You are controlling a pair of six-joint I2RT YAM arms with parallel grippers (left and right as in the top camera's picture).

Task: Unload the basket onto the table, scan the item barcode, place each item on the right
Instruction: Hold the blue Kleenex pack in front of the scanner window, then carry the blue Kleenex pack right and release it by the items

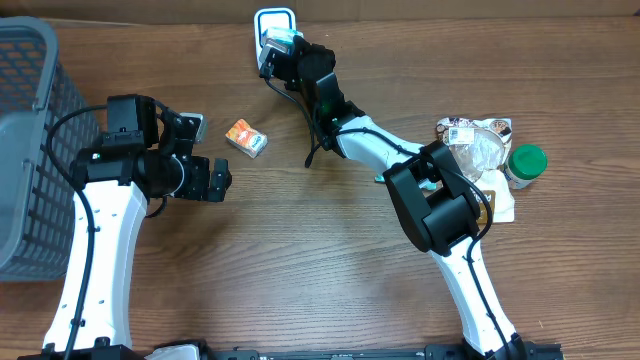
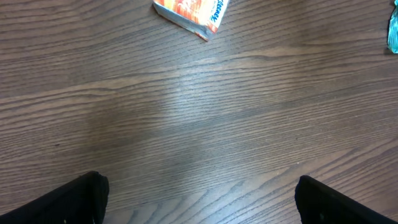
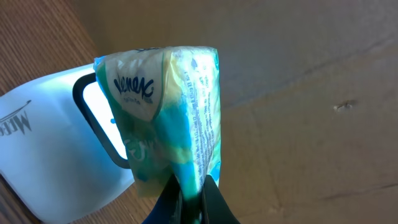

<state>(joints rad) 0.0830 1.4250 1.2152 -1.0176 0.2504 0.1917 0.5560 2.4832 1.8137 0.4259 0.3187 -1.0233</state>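
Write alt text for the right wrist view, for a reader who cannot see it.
The right pincer is shut on a Kleenex tissue pack, holding it in front of a white barcode scanner. Brown cardboard stands behind.

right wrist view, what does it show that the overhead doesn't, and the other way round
Only the right wrist: the Kleenex logo and fine print on the tissue pack, pinched at its lower edge by the right gripper. Only the overhead: the left gripper, open, the orange box, the grey basket and the green-lidded jar. Both: the pack held in front of the white scanner.
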